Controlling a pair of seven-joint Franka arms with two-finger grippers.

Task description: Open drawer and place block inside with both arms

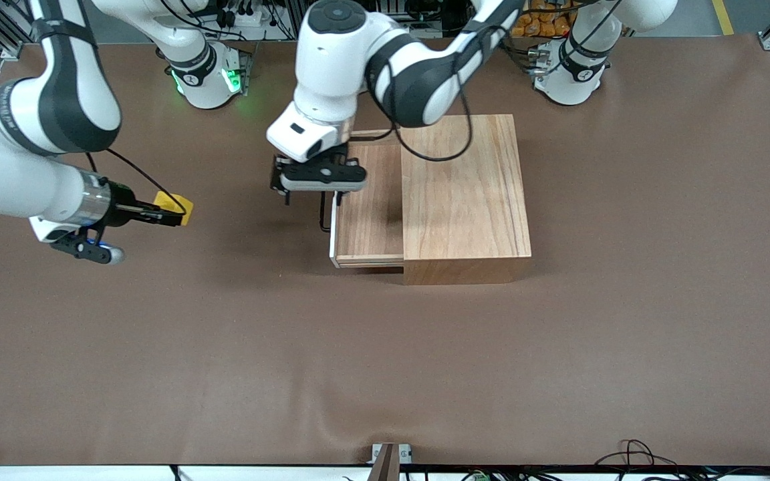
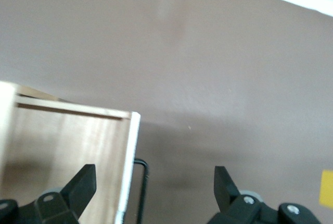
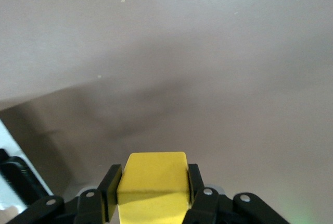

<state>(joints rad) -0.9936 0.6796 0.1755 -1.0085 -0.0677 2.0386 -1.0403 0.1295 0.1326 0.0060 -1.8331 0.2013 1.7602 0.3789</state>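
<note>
1. The block (image 1: pixel 177 204), a small yellow cube, is pinched between the fingers of the right gripper (image 1: pixel 172 215), up in the air over bare table (image 1: pixel 385 361), well apart from the drawer (image 1: pixel 366 204) toward the right arm's end. The right wrist view shows both fingers pressed flat against two facing sides of the cube (image 3: pixel 152 182).

2. The drawer stands pulled out of the wooden box (image 1: pixel 464 194), its open tray pointing toward the right arm's end. Its tray floor is bare.

3. The left gripper (image 1: pixel 321 176) hangs over the drawer's white front edge and thin black handle (image 1: pixel 323 215). Its fingers are spread wide, one over the tray and one over the table outside the drawer, gripping nothing; the handle (image 2: pixel 141 187) sits between them.

4. The deciding relation, as I judge it: the drawer lies off to the side of the right gripper, whose fingers point mostly down at the bare table, so the carry runs across the table toward the drawer's front. The left gripper sits in that path and would likely need to clear away first.

5. Opening looks done; placing is not yet done.
</note>
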